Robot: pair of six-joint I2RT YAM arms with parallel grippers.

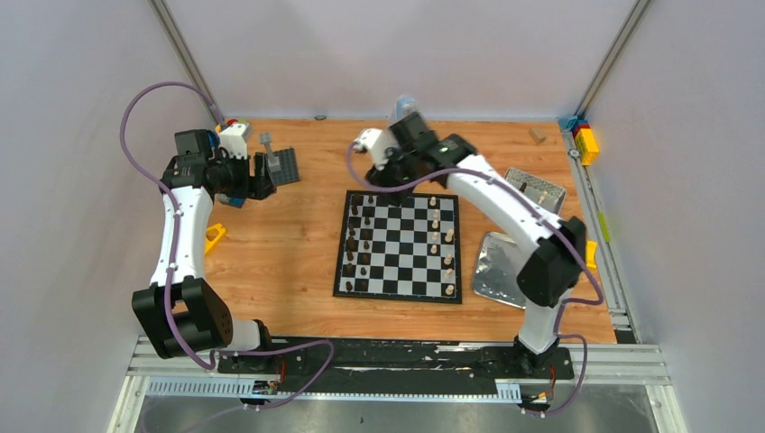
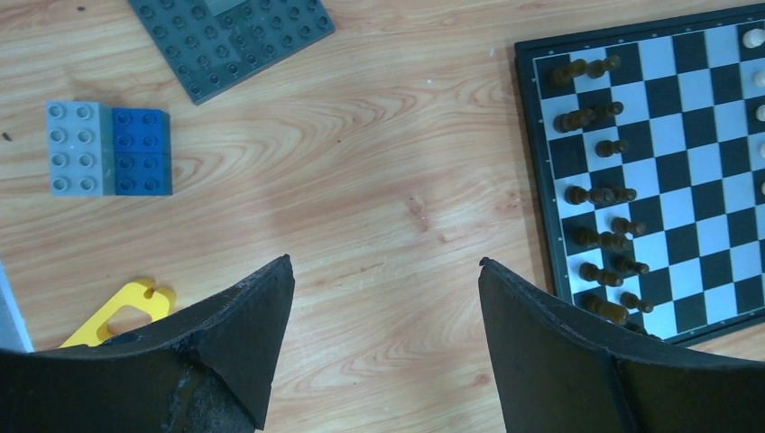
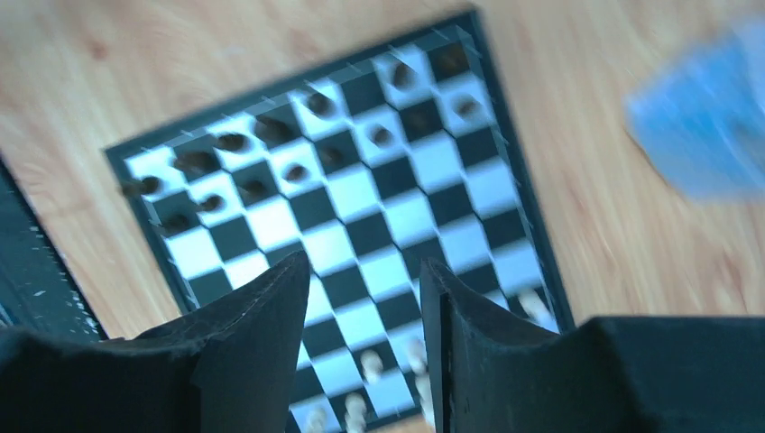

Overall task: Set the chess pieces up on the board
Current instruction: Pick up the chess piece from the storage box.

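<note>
While both sets of fingers sit empty, I log as follows. R gripper (image 3: 364,263): fingers apart, nothing betw., above far edge of board (image 1: 401,244). L gripper (image 2: 385,266): fingers wide, over bare table (image 2: 379,135), left of board. Dark chess pieces (image 1: 356,244): board's left files, approx. complete. Pale pieces (image 1: 442,239): right files, gaps; I judge several still to place.
</note>
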